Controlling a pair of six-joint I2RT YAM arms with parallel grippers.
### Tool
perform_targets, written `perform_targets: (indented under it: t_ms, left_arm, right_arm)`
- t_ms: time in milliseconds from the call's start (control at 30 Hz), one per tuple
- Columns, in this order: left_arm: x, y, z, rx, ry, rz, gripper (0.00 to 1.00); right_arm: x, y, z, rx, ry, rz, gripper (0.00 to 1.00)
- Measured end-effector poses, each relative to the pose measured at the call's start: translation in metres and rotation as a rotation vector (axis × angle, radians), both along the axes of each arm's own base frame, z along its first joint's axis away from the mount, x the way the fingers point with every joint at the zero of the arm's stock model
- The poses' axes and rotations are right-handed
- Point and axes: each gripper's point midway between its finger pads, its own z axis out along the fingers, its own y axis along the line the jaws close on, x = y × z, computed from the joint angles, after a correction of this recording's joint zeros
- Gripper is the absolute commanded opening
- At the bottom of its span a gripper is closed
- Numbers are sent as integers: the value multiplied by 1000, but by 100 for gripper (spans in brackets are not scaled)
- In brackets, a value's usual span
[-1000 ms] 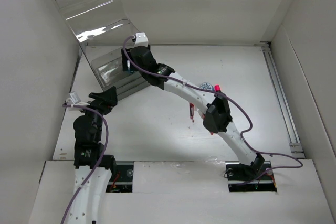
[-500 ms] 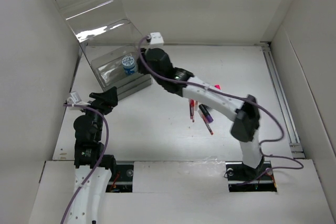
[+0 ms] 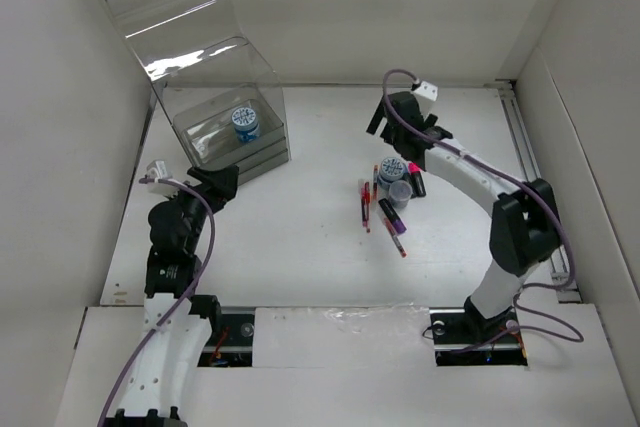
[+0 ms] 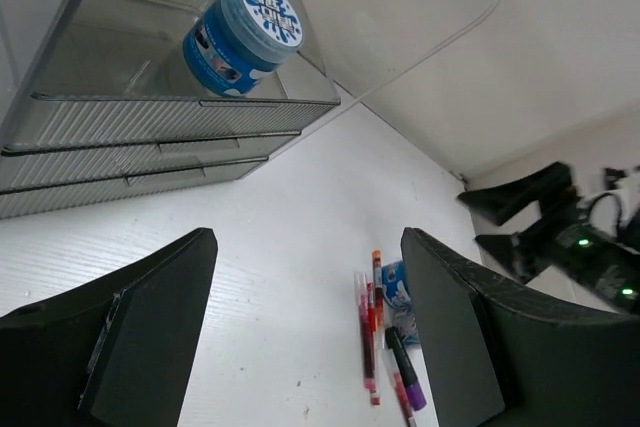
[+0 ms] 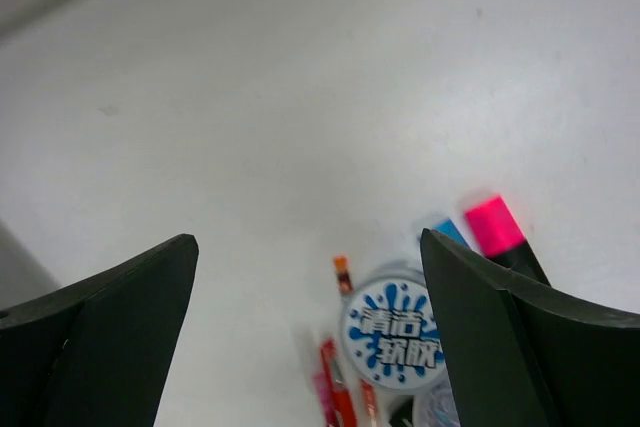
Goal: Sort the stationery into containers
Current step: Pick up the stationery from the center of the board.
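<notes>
The clear organiser box point(image 3: 205, 57) stands at the far left with its lid up. One blue-and-white roll point(image 3: 244, 123) sits inside it and also shows in the left wrist view point(image 4: 243, 35). A second roll point(image 3: 391, 169), red pens point(image 3: 364, 203), a dark marker with a purple end point(image 3: 392, 215) and a pink-capped marker point(image 3: 415, 179) lie in a pile at the table's middle right. My right gripper point(image 3: 384, 119) is open and empty, just beyond the pile; its wrist view shows the roll point(image 5: 393, 339) below it. My left gripper point(image 3: 224, 183) is open and empty near the box's front drawers point(image 4: 150, 137).
White walls close in the table on the left, back and right. A metal rail point(image 3: 535, 182) runs along the right edge. Purple cables trail along both arms. A greyish round thing point(image 3: 400, 190) lies against the second roll.
My right gripper left the blue-and-white roll inside the box, then swung right to hover beyond the pile. The left arm shifted slightly.
</notes>
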Motion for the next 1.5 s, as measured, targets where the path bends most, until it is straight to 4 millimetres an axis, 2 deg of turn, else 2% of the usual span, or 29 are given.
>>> perform_targets:
  t_ms: [100, 167, 433, 633, 767, 800, 967, 1133, 1233, 1300, 1367, 1500]
  left_arm:
    - [0, -2, -2, 3, 8, -12, 71]
    - [0, -3, -2, 7, 7, -18, 71]
    - [-1, -5, -2, 14, 4, -31, 71]
    - [-1, -5, -2, 15, 4, -31, 71]
    - [-1, -5, -2, 15, 3, -32, 71]
    - [-1, -5, -2, 14, 3, -33, 71]
    - [-1, -6, -1, 14, 2, -40, 71]
    - [-1, -6, -1, 14, 1, -42, 71]
    - [-1, -6, 2, 14, -4, -42, 70]
    - [-1, -6, 6, 14, -13, -37, 69]
    - [-1, -3, 12, 9, -26, -23, 69]
    - [-7, 3, 38, -5, -85, 16, 68]
  right_arm:
    - [-13, 0, -55, -61, 148, 8, 99]
    - [-18, 0, -72, -79, 197, 10, 99]
    - [-24, -6, -86, -89, 236, 3, 99]
    - [-41, -15, -112, -112, 300, -9, 98]
    - [-47, -17, -120, -116, 320, -11, 79]
    - [-48, -15, -121, -113, 320, -8, 71]
    - [-49, -10, -120, -115, 315, 3, 45]
    - [-52, -6, -118, -119, 316, 12, 38]
    - [-58, 3, -104, -117, 299, 37, 38]
    - [-60, 20, -78, -97, 254, 83, 38]
    - [-63, 53, -39, -45, 180, 173, 38]
    - [-74, 144, 52, 114, 3, 418, 38]
